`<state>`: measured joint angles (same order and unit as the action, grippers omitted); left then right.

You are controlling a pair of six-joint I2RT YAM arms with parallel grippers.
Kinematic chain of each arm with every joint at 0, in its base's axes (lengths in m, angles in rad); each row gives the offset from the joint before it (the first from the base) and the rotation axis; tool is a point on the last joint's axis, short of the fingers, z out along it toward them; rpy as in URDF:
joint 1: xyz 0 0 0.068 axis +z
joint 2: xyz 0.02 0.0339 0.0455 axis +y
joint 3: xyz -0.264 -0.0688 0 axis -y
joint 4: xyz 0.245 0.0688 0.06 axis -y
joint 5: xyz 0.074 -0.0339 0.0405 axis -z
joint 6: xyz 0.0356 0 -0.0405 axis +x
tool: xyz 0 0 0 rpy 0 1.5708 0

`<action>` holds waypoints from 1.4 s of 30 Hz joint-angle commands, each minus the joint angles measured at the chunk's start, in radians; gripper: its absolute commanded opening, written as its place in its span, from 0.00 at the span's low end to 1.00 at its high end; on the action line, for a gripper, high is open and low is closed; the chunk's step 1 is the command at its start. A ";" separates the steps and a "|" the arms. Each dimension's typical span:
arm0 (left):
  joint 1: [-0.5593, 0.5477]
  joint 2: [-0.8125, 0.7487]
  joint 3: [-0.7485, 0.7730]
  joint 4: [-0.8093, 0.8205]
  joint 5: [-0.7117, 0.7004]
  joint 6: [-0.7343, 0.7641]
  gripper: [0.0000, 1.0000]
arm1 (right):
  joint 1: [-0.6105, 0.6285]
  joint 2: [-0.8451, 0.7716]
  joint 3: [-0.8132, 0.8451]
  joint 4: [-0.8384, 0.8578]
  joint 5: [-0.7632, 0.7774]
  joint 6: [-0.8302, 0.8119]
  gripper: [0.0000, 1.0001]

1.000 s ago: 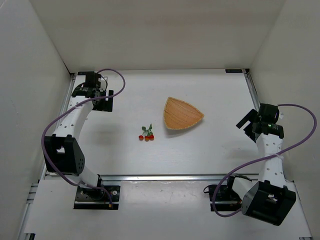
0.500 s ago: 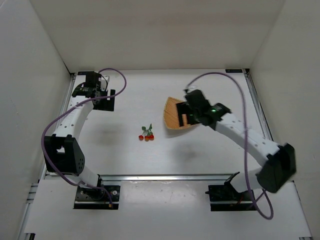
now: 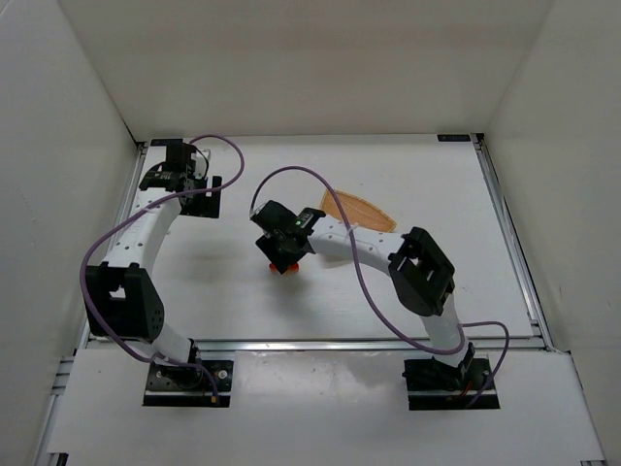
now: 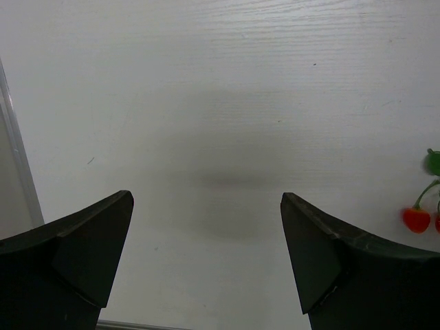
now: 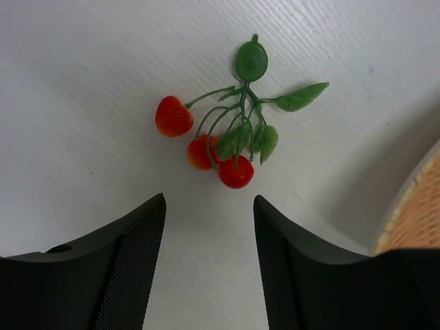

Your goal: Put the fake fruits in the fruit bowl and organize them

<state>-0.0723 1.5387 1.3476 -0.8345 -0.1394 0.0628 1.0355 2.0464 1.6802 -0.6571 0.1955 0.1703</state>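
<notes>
The right gripper is spread open and holds nothing; bare white table shows between its two dark fingers. Just beyond the fingertips, and touching neither, lie the fake fruits. They are one small sprig of three glossy red balls on thin green stems. The stems meet at a round green tab at the sprig's far end, and a few narrow leaves fan out around them. The lowest red ball sits nearest the gap, slightly toward the right finger. Off to the right of that finger, the woven orange edge of the fruit bowl enters the wrist view, apart from the sprig.

From above, the right gripper hangs over the fake fruits, so only a bit of red shows at its near edge. Behind it, the forearm crosses the fruit bowl and hides much of it.

The left gripper stays far off at the back left, its jaws parted wide over bare table and gripping nothing. One red ball of the fake fruits peeks in at the right edge of its view.
</notes>
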 commanded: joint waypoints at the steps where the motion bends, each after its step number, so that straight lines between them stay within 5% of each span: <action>1: -0.001 -0.045 -0.011 0.009 -0.016 0.002 0.99 | -0.006 0.041 0.067 -0.047 -0.027 -0.015 0.58; 10: -0.001 -0.035 -0.002 0.009 -0.016 0.002 0.99 | -0.006 0.092 0.067 -0.068 -0.016 -0.015 0.49; 27: -0.001 -0.026 -0.002 0.000 -0.016 0.002 0.99 | -0.006 0.192 0.148 -0.096 0.065 -0.043 0.50; 29: -0.001 -0.026 0.007 0.000 -0.016 0.002 0.99 | -0.006 0.201 0.157 -0.096 0.044 -0.043 0.44; 33: -0.001 -0.026 0.007 0.000 -0.016 0.011 0.99 | -0.015 0.190 0.157 -0.096 0.032 -0.043 0.14; 42: -0.018 -0.037 -0.011 -0.018 0.096 0.075 0.99 | -0.040 0.009 0.148 -0.096 0.047 0.020 0.13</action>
<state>-0.0738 1.5391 1.3472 -0.8448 -0.1043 0.0998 1.0203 2.2074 1.7977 -0.7441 0.2325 0.1555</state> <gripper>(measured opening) 0.994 0.342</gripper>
